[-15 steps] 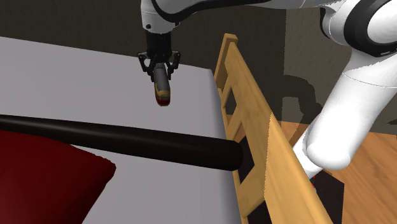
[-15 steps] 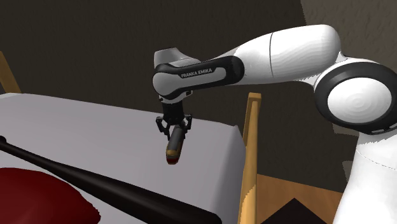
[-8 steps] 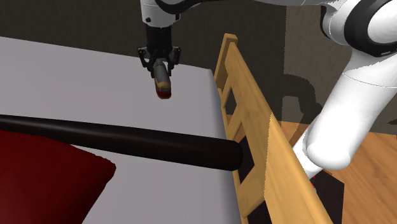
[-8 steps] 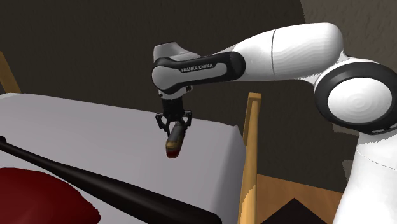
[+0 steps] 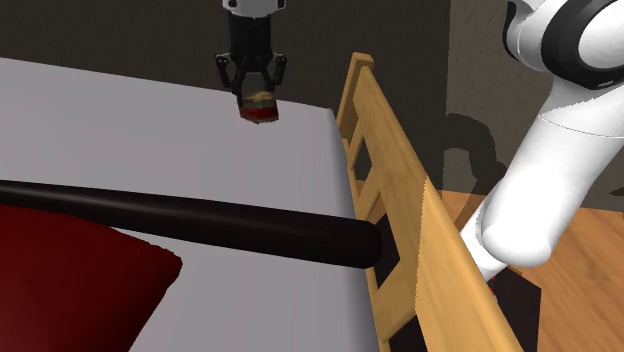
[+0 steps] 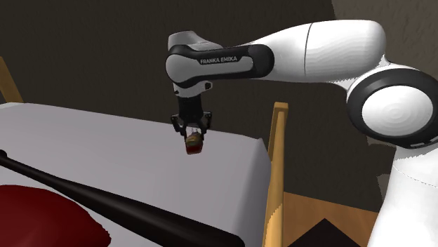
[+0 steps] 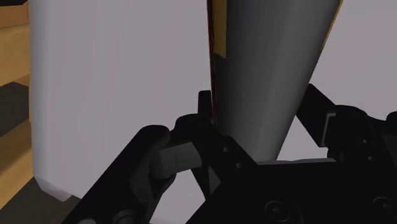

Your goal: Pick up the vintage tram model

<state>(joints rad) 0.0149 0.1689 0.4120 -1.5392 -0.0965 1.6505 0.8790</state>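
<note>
White arm [image 6: 309,52] reaches level, pincer [image 6: 193,132] pointing down, clasping tram model [image 6: 194,145].

The black gripper [image 5: 252,88] is seen near the top, over the far part of the grey surface [image 5: 120,130]; the tram model [image 5: 260,108] is clasped between its fingers, with the red end pointed down; a long black rod [image 5: 200,220] is laid across the surface, nearer the camera; a dark red cushion [image 5: 70,285] is seen in the lower left corner, and the rod lies just beyond its top edge; a wooden rail [image 5: 405,200] is set along the surface's right edge; the white arm [image 5: 555,160] is seen at the right, above a wooden floor [image 5: 585,300].
</note>
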